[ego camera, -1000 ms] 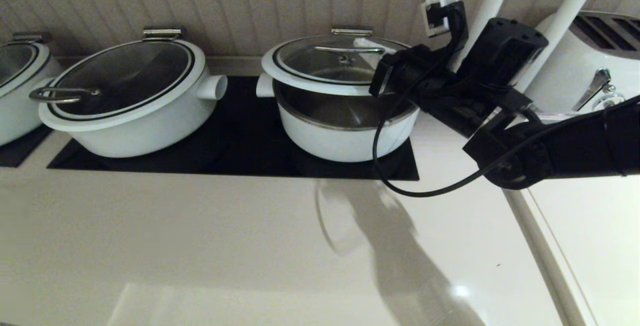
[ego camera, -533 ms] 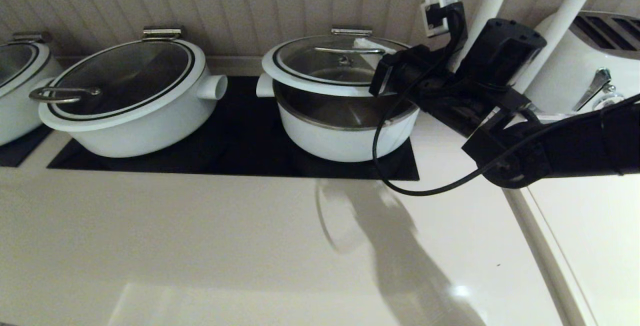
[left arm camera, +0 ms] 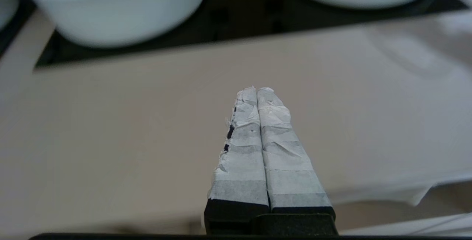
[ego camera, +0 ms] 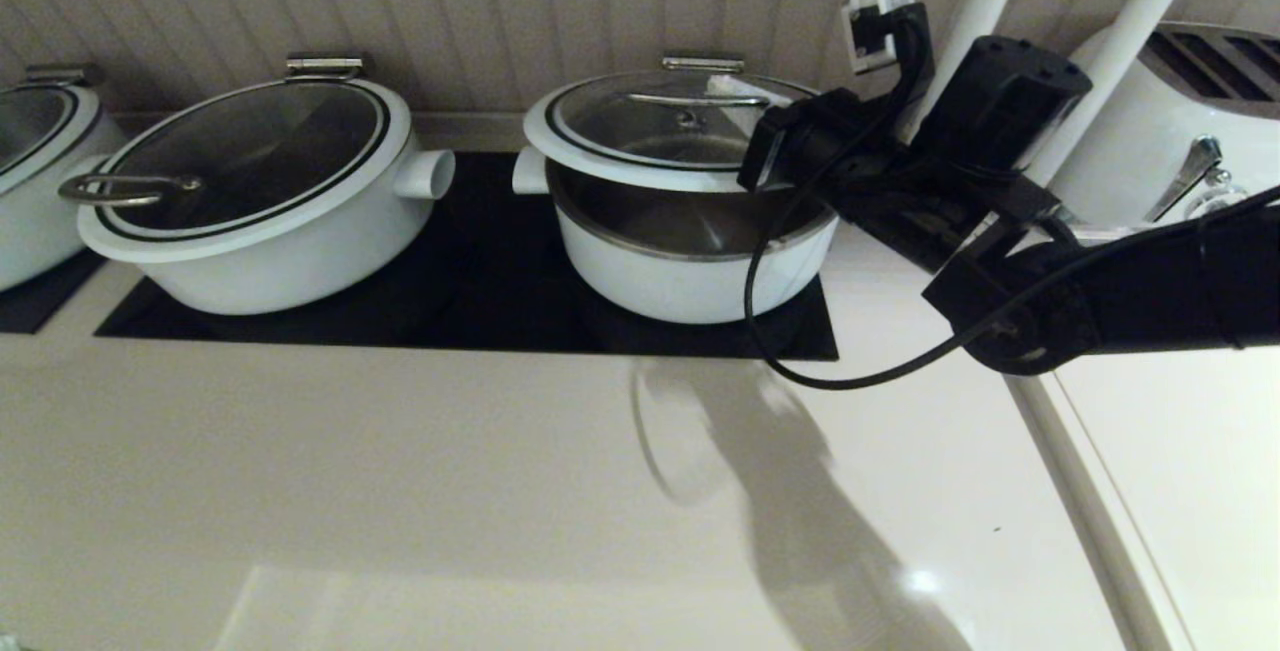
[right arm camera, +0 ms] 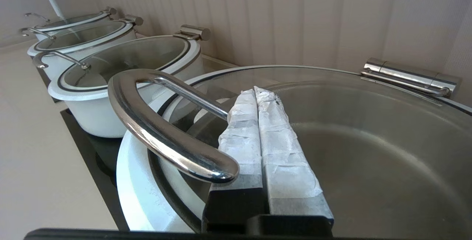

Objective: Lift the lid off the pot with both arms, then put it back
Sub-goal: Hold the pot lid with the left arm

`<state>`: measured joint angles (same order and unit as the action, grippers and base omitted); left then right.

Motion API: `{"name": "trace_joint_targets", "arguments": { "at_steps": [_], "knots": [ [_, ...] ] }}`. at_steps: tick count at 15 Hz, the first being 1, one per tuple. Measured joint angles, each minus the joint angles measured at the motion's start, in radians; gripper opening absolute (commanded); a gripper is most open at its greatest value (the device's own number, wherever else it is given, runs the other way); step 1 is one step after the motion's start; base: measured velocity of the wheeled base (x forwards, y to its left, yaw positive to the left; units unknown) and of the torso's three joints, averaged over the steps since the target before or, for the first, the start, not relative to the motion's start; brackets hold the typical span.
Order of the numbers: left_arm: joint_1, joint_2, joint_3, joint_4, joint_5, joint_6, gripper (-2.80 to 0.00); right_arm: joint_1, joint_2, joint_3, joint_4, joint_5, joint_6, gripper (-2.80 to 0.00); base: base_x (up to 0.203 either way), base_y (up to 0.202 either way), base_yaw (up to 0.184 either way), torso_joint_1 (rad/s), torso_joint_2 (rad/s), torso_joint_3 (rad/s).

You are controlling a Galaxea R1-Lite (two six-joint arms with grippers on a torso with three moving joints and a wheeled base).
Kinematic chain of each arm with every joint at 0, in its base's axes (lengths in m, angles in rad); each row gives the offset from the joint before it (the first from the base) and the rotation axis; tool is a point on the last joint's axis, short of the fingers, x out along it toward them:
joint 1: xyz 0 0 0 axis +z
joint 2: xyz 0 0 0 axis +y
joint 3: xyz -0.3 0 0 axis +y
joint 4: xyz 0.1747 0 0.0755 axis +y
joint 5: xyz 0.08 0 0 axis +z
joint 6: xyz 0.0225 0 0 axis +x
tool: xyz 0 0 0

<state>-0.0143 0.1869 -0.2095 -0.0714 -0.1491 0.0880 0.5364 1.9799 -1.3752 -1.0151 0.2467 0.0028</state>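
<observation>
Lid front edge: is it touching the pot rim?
Apart. Head view: the front edge of the lid sits raised above the rim of the pot, steel inside showing through the gap. The right gripper, jaws shut, is at its handle.

the head camera looks down and forward over the counter (ego camera: 400, 451) at the row of pots against the wall, the right wrist camera sits close above the lid (right arm camera: 332, 96), the left wrist camera low over bare counter, all sharing the pots.
</observation>
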Motion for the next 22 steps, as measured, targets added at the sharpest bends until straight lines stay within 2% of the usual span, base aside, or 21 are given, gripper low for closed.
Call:
{"name": "trace_joint_targets", "arguments": {
  "at_steps": [6, 10, 15, 22],
  "knots": [
    [-0.026, 0.48, -0.158, -0.357, -0.016, 0.008, -2.8, 0.0, 0.009, -0.054, 0.034, 0.0, 0.0, -2.8, 0.0, 0.0, 0.0, 0.0, 0.0, 0.0],
    [-0.136, 0.762, -0.216, -0.562, -0.016, 0.01, -2.8, 0.0, 0.019, -0.062, 0.033, 0.0, 0.0, -2.8, 0.0, 0.0, 0.0, 0.0, 0.0, 0.0],
    [-0.26, 1.077, -0.324, -0.752, -0.007, 0.011, -2.8, 0.0, 0.026, -0.063, 0.032, 0.0, 0.0, -2.8, 0.0, 0.0, 0.0, 0.0, 0.0, 0.0],
    [-0.425, 1.479, -0.593, -0.95, 0.098, -0.01, -2.8, 0.0, 0.038, -0.075, 0.033, 0.001, 0.0, -2.8, 0.0, 0.0, 0.0, 0.0, 0.0, 0.0]
  ]
}}
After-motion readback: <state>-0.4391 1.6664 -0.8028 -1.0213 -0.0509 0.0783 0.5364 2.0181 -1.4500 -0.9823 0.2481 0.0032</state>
